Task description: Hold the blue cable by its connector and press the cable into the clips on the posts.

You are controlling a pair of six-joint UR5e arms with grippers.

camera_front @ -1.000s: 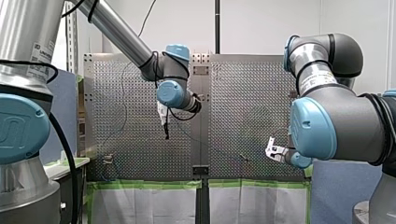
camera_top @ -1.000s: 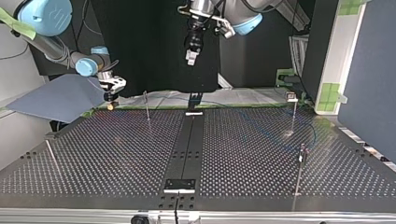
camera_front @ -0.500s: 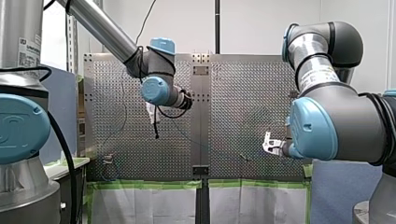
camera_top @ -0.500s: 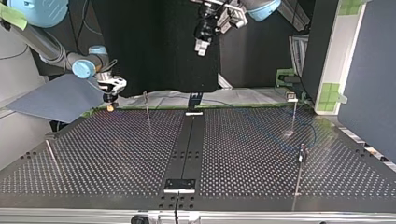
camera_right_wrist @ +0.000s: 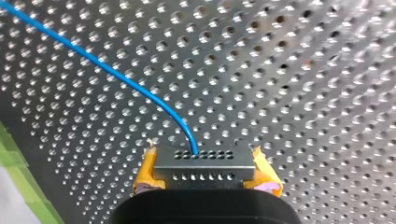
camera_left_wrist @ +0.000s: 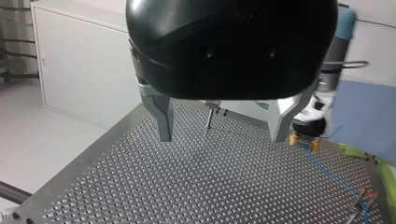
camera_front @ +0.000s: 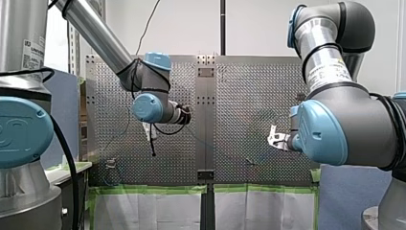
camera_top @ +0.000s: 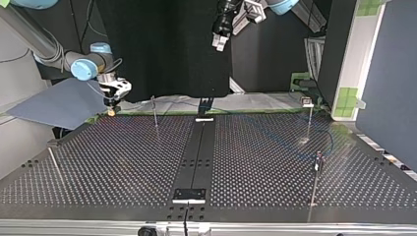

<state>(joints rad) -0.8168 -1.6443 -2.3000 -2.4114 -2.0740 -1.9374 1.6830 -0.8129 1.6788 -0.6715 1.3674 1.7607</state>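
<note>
My right gripper [camera_right_wrist: 204, 176] is shut on a grey metal connector [camera_right_wrist: 203, 161], which its yellow pads [camera_right_wrist: 144, 176] clamp from both sides. A thin blue cable [camera_right_wrist: 116, 74] leaves the connector and curves away over the perforated table. In the top view my right gripper [camera_top: 112, 109] hovers at the table's far left corner. My left gripper [camera_left_wrist: 219, 138] is open and empty, high over the table [camera_top: 123, 162], its metal fingers [camera_left_wrist: 163, 119] wide apart. The left wrist view also shows the blue cable [camera_left_wrist: 334, 179] trailing from my right gripper [camera_left_wrist: 304, 140]. In the top view my left gripper [camera_top: 220, 43] hangs near the top edge.
Thin posts stand on the table: one [camera_top: 155, 112] at the far left, one [camera_top: 309, 118] at the far right, one [camera_top: 316, 179] at the near right, and a leaning rod [camera_top: 55, 167] at the near left. A black strip [camera_top: 196, 157] runs down the middle.
My left arm has swung toward the front view's left and dropped lower there; in the top view its gripper went up and right. My right gripper rose slightly, still holding the connector.
</note>
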